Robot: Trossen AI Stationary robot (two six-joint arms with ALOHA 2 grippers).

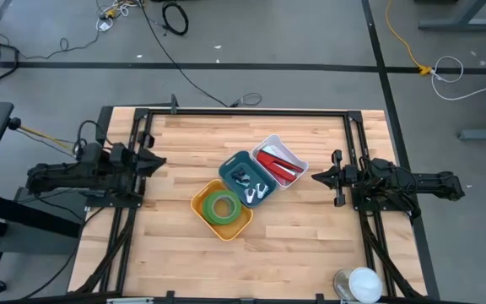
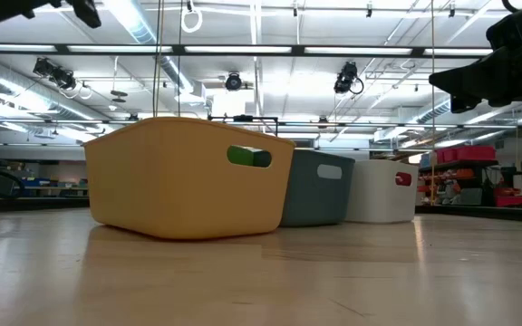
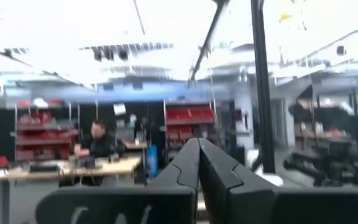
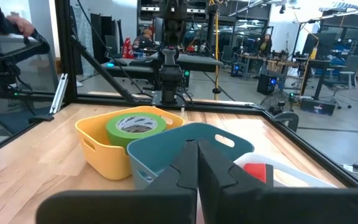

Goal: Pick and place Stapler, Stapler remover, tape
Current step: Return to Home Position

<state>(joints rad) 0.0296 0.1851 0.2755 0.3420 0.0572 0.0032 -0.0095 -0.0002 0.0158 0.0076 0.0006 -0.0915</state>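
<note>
Left pincer (image 1: 160,160) and right pincer (image 1: 315,176) hang pressed together at opposite tabletop (image 1: 184,253) sides; tape (image 1: 221,207) sits in the yellow bin (image 1: 197,203), stapler (image 1: 277,165) in the white bin (image 1: 289,150)

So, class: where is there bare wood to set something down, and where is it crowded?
Bare wood: between the left gripper and the yellow bin, and the table strip along its far rail. Crowded: the centre, where yellow bin, blue bin and white bin sit packed, right gripper nearby.
</note>
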